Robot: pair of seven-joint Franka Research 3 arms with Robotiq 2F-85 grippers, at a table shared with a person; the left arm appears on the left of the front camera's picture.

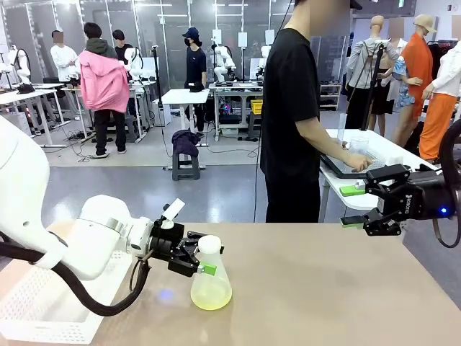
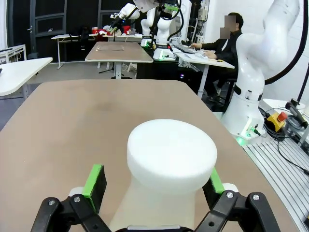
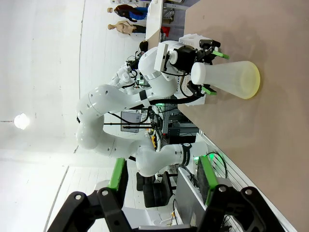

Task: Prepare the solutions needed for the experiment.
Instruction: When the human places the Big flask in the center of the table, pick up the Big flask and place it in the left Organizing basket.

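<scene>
A frosted whitish conical flask (image 1: 210, 277) stands upright on the tan table (image 1: 324, 288), left of the middle. The solutions (image 1: 211, 294), a little pale yellow liquid, show through its base. My left gripper (image 1: 196, 261) is open with a finger on each side of the flask's neck. In the left wrist view the flask's wide white top (image 2: 171, 154) sits between the green pads (image 2: 94, 179), with a gap on the left side. My right gripper (image 1: 358, 206) hangs open and holds nothing above the table's far right edge. The right wrist view shows the flask (image 3: 231, 79) beyond its open fingers (image 3: 118, 175).
A white perforated tray (image 1: 43, 310) lies at the table's near left corner under my left arm. A person in a black shirt (image 1: 292, 115) stands beyond the far edge, hands on another table. Bare tabletop stretches to the right of the flask.
</scene>
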